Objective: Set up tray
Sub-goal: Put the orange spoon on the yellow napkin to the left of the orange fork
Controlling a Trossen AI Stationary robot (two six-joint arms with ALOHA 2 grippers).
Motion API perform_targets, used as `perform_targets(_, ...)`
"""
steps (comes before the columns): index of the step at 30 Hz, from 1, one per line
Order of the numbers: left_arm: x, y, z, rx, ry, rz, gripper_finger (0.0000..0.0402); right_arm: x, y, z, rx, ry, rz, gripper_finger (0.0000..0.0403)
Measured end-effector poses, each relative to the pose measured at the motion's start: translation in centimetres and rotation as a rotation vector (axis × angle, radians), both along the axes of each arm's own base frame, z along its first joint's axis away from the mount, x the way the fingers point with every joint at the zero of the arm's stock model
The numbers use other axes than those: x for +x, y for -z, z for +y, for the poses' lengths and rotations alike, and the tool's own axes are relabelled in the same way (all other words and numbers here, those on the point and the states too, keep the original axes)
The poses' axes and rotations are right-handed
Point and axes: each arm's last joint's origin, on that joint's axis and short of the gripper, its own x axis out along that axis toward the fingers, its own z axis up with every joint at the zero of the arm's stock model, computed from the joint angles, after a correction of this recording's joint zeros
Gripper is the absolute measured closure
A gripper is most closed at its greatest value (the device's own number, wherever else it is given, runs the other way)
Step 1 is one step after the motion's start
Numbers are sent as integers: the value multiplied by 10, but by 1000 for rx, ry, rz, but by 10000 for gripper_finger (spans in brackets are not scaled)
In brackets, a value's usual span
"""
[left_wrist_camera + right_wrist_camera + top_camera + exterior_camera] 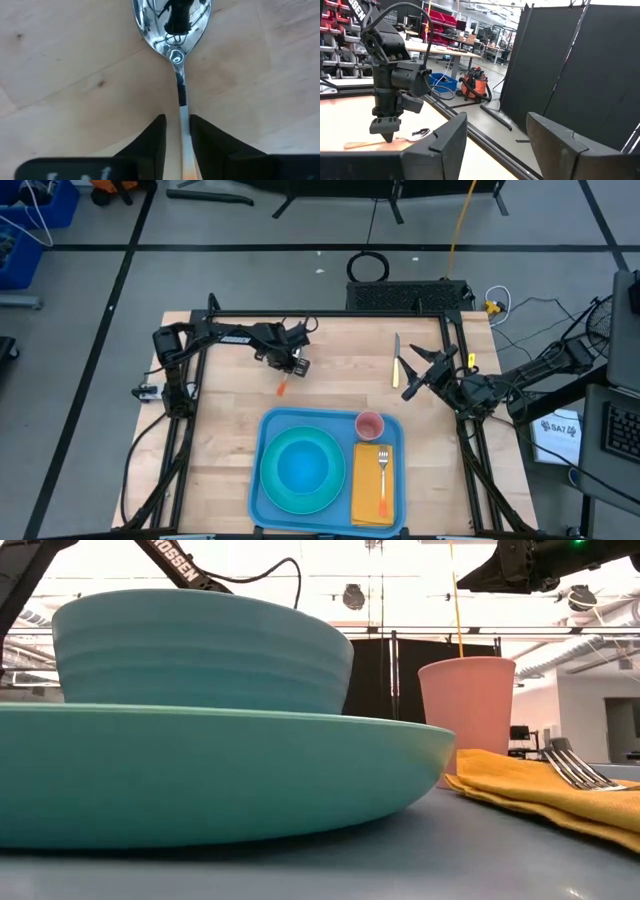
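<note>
The left arm is reaching low over the far side of the counter, its left claw (pixel 177 142) pointing straight down with fingers narrowly parted. The right arm is hovering raised, its right claw (pixel 495 137) half open.

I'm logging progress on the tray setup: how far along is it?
Done: the blue tray holds the turquoise plate with bowl, pink cup, and napkin with fork. In hand: the left gripper straddles the spoon on the table. Left: spoon and knife, both off the tray; right gripper waits open.
</note>
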Motion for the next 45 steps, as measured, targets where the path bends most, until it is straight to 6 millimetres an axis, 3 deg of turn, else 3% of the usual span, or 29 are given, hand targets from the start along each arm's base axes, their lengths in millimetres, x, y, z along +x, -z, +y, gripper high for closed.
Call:
perform_targets(7,0,0,-2,32,77,19,385,0,0,0,1,0,-1,206)
perform_targets(16,1,-5,-8,136,159,56,393,0,2,0,9,-1,-5,206)
perform_targets(22,-3,-50,-23,278,180,-31,393,0,2,0,13,0,-9,206)
perform_targets(27,-6,-98,-63,432,219,-174,394,1,2,0,35,-31,-36,206)
perform_targets(31,-5,-122,-93,568,234,-287,394,6,2,0,71,-159,-79,206)
perform_targets(35,4,-131,-109,645,285,-384,394,18,4,-3,100,-255,-118,206)
perform_targets(45,24,-130,-118,848,364,-421,394,57,21,-6,139,-365,-204,206)
